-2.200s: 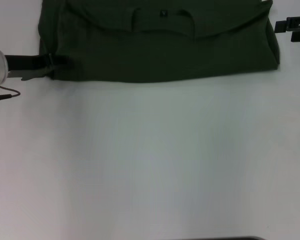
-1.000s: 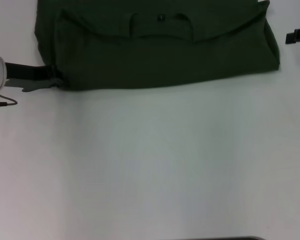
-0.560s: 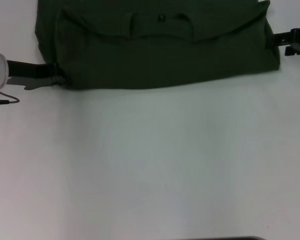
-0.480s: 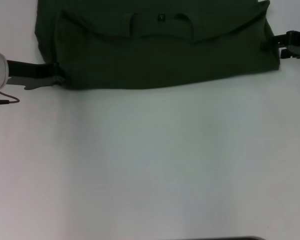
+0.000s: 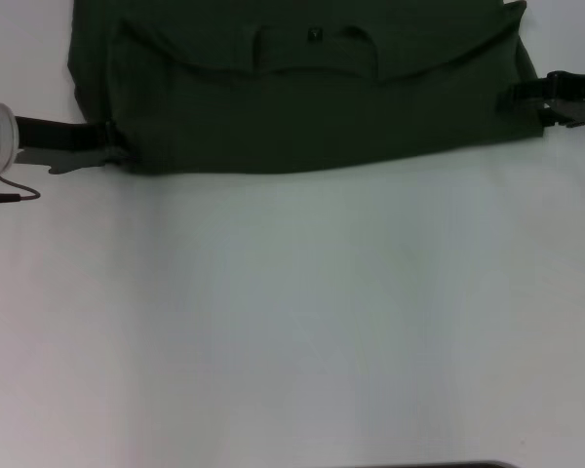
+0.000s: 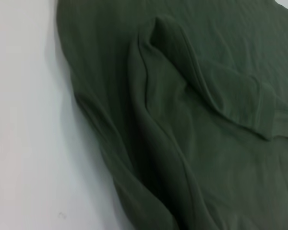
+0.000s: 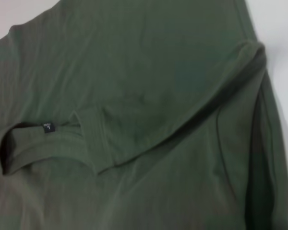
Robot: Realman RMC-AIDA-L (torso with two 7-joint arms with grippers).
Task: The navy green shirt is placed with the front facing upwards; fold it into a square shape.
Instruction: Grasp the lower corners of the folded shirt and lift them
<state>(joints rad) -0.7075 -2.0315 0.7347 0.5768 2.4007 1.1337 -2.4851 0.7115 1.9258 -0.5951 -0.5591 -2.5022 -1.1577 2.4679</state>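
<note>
We see the navy green shirt (image 5: 312, 93) folded into a wide band across the far side of the white table (image 5: 292, 312). Our left gripper (image 5: 112, 154) touches its left near corner, our right gripper (image 5: 526, 97) its right edge; whether either grasps, we cannot tell.

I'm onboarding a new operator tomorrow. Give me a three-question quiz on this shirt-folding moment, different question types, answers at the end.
1. True or false: the navy green shirt lies along the far edge of the white table.
2. Multiple choice: the left tool is at the shirt's
A) neck
B) near left corner
C) right edge
3. Fill in: the right tool reaches the shirt from its ____ side.

Key: 1 true; 2 B; 3 right.
</note>
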